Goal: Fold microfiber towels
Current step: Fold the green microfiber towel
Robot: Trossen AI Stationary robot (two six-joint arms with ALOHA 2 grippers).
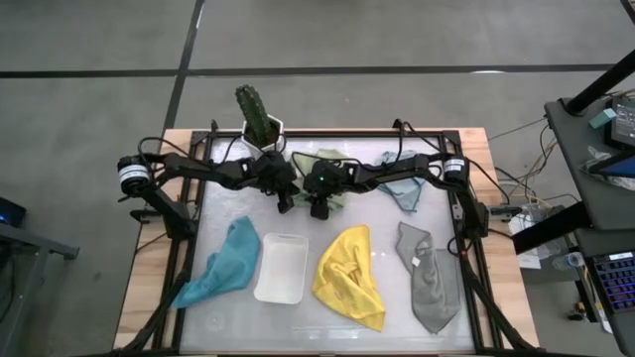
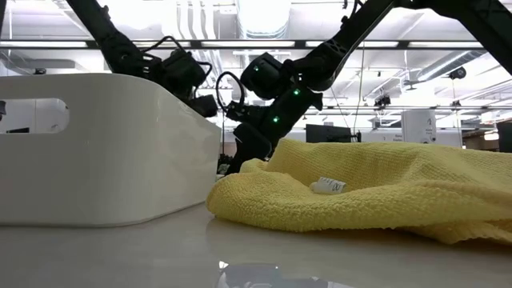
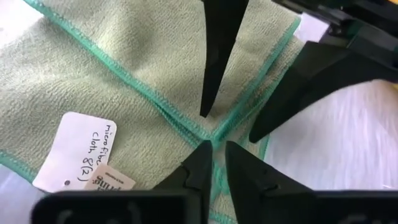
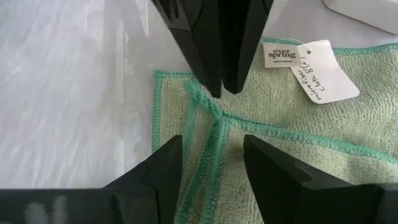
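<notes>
Pale green towel at bench rear centre. Left claw nearly closed on its hem, right claw open astride it; pinch both layers before lifting.

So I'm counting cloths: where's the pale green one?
In the high view, the pale green towel lies at the table's far middle, under both pincers, between the potted cactus and the light blue towel.

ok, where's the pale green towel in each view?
High: pale green towel at table's far middle, mostly hidden under both grippers.
Low: not visible, behind the yellow towel and white tray.
Left wrist: left and centre.
Right wrist: lower right half.
Shared landmark: its handwritten paper tag, in both wrist views.
</notes>
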